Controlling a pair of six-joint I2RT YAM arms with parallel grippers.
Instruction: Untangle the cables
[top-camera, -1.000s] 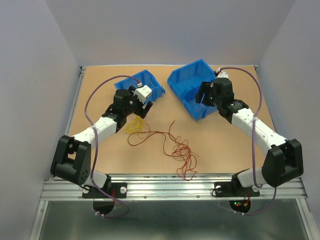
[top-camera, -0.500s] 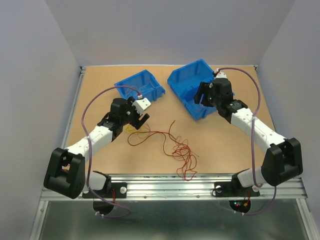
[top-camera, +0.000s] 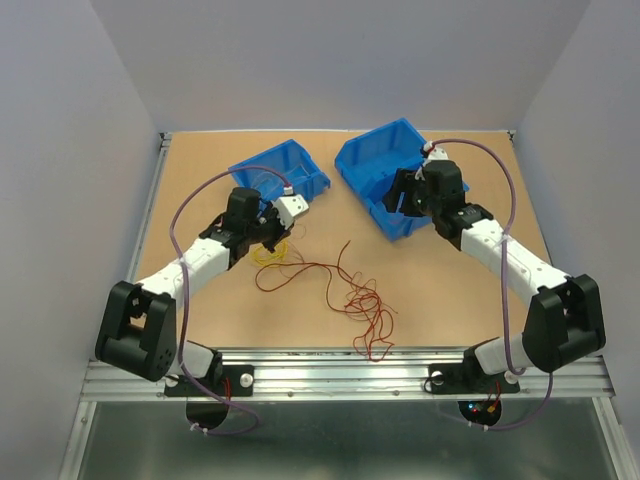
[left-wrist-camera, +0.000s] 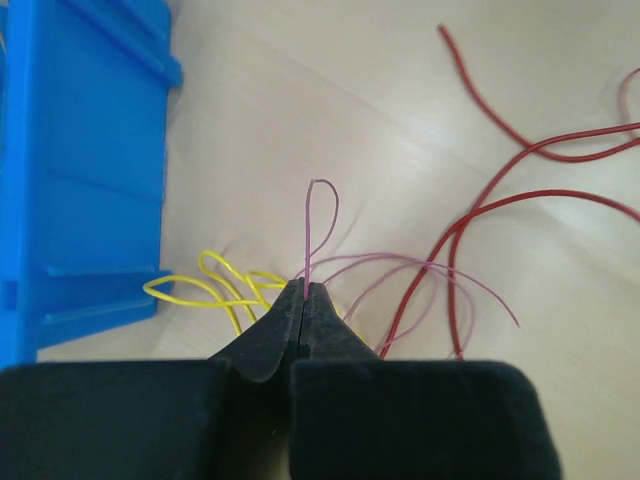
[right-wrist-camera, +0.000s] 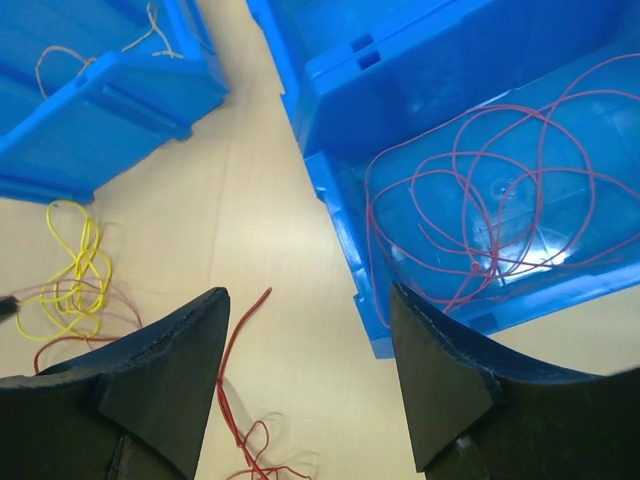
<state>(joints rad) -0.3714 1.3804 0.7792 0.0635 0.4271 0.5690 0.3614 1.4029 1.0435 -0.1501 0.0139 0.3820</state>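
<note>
Since left claw (left-wrist-camera: 304, 300) is shut on a pink wire (left-wrist-camera: 306, 240), grab's done; next prob slow lift off yellow wire (left-wrist-camera: 222, 265); right claw (right-wrist-camera: 308, 295) gapes, empty

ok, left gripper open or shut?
Shut. The left gripper pinches a thin pink cable; its jaws meet with no gap.

No readable text, labels, numbers or signs anywhere
</note>
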